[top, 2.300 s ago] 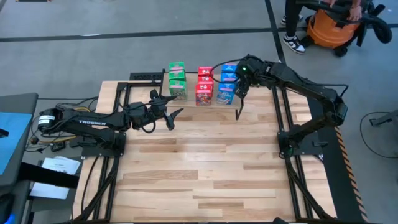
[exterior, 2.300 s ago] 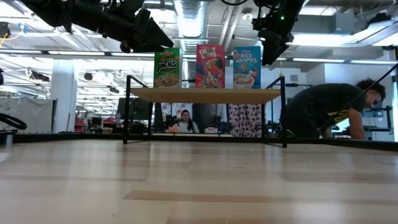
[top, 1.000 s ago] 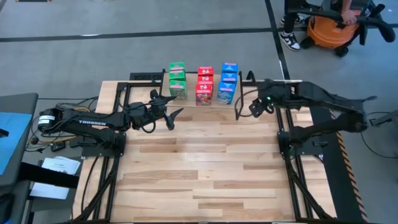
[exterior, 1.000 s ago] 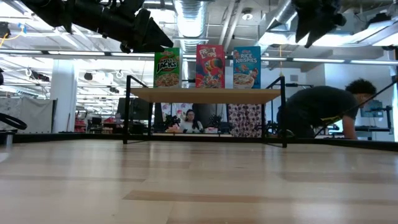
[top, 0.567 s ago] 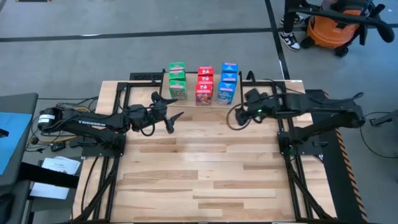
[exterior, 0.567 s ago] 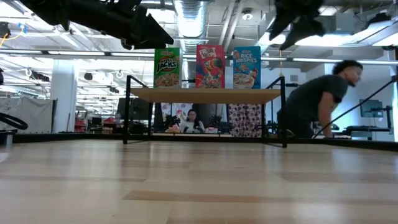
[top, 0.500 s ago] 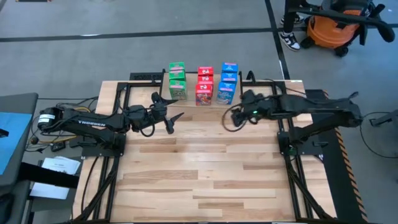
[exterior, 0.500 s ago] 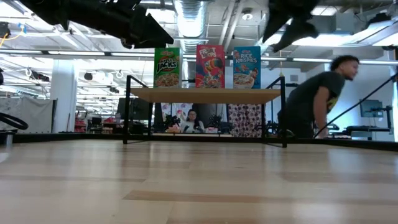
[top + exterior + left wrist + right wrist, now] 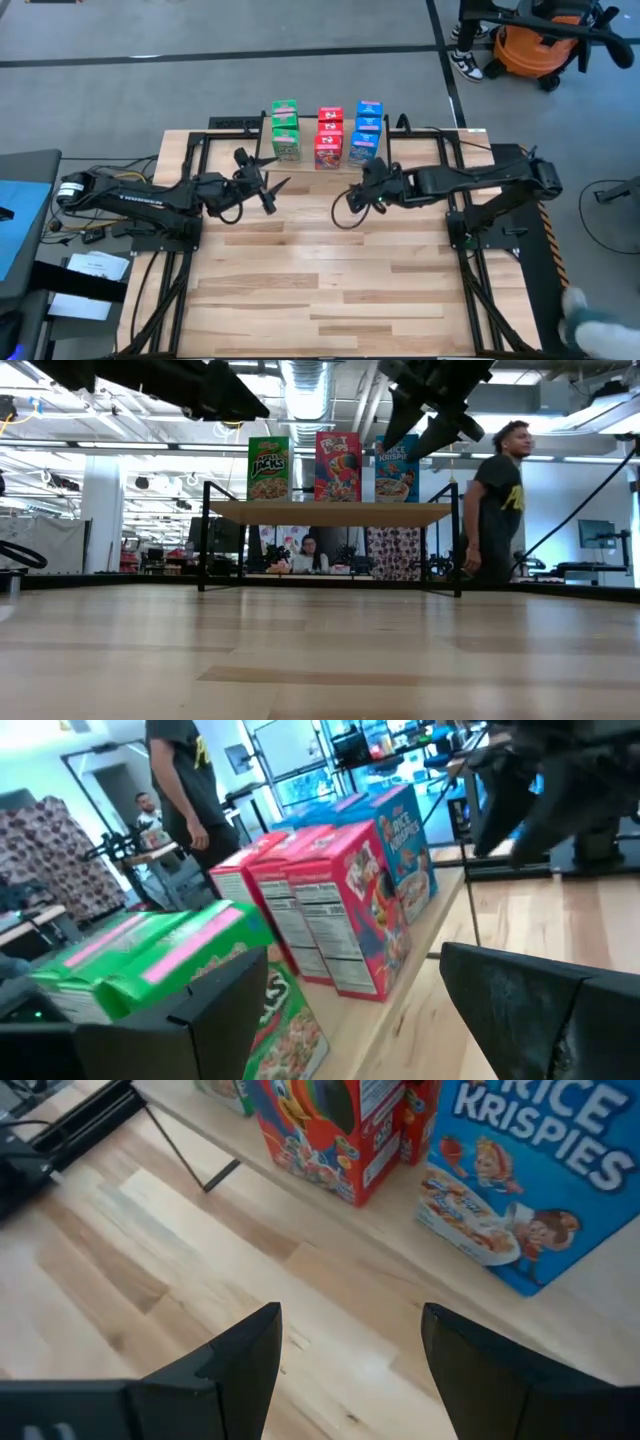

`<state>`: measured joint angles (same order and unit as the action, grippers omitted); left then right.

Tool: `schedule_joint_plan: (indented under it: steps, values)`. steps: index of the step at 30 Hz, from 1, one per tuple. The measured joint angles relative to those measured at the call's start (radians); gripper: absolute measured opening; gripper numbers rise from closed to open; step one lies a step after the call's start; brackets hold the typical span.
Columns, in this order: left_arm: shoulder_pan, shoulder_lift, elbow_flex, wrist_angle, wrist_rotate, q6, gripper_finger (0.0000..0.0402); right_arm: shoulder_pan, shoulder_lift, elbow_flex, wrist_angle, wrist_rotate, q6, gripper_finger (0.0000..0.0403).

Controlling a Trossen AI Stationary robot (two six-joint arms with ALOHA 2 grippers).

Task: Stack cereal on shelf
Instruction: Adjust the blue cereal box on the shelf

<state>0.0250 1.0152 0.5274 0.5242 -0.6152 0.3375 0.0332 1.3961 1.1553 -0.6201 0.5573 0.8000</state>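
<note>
All cereal (image 9: 327,137) is seen stacked on the shelf (image 9: 330,513), just beyond both empty, spread claws, left claw (image 9: 262,183) and right claw (image 9: 358,196).

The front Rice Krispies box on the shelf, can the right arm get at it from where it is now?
Probably yes. The right gripper hangs open just in front of the shelf, and the right wrist view shows the front Rice Krispies box close ahead with nothing between. The Froot Loops box stands beside it, apart.
</note>
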Motion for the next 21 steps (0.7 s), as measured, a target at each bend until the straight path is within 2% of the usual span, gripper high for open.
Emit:
schedule_joint_plan:
  steps: [6, 12, 21]
  values:
    - [0.0, -0.054, 0.0, -0.007, -0.002, 0.0, 0.0289, 0.083, 0.045, 0.0, 0.011, 0.108, 0.012, 0.0265]
    - [0.0, -0.074, 0.0, -0.035, -0.003, -0.001, 0.0289, 0.168, 0.108, 0.001, 0.032, 0.327, 0.015, 0.0265]
    - [0.0, -0.074, 0.0, -0.091, -0.002, -0.026, 0.0289, 0.236, 0.214, 0.001, 0.033, 0.552, 0.045, 0.0265]
